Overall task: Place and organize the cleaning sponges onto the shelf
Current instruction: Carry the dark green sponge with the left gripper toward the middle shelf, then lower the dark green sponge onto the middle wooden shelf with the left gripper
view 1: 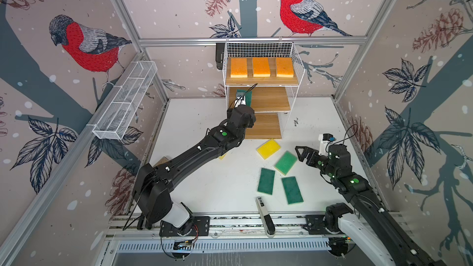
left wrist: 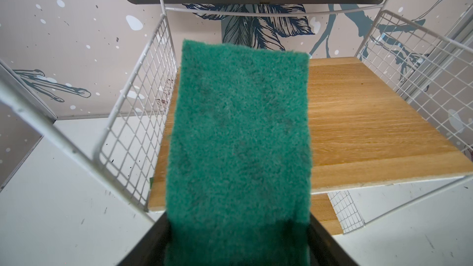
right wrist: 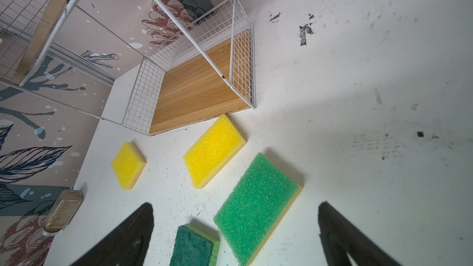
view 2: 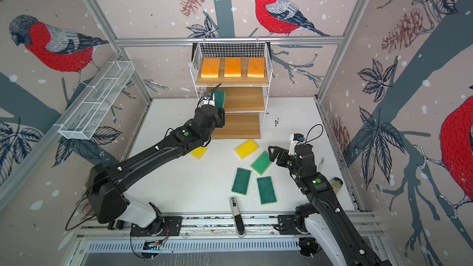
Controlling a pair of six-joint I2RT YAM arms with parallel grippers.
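Three orange sponges (view 1: 261, 67) fill the shelf's (view 1: 258, 49) top board (view 1: 261, 81) in both top views; the left claw (view 1: 245, 99) grips a dark green sponge (view 2: 220, 98) over the middle board's (view 1: 271, 99) left end. Right claw (view 1: 300, 153), spread wide, hovers over the bench's (view 1: 225, 188) right half. Left wrist view: bare wood lies open beside the gripped sponge. Right wrist view: two yellow sponges (right wrist: 215, 150) and a light green sponge (right wrist: 258, 208) lie on scuffed white bench before the bottom board (right wrist: 194, 93).
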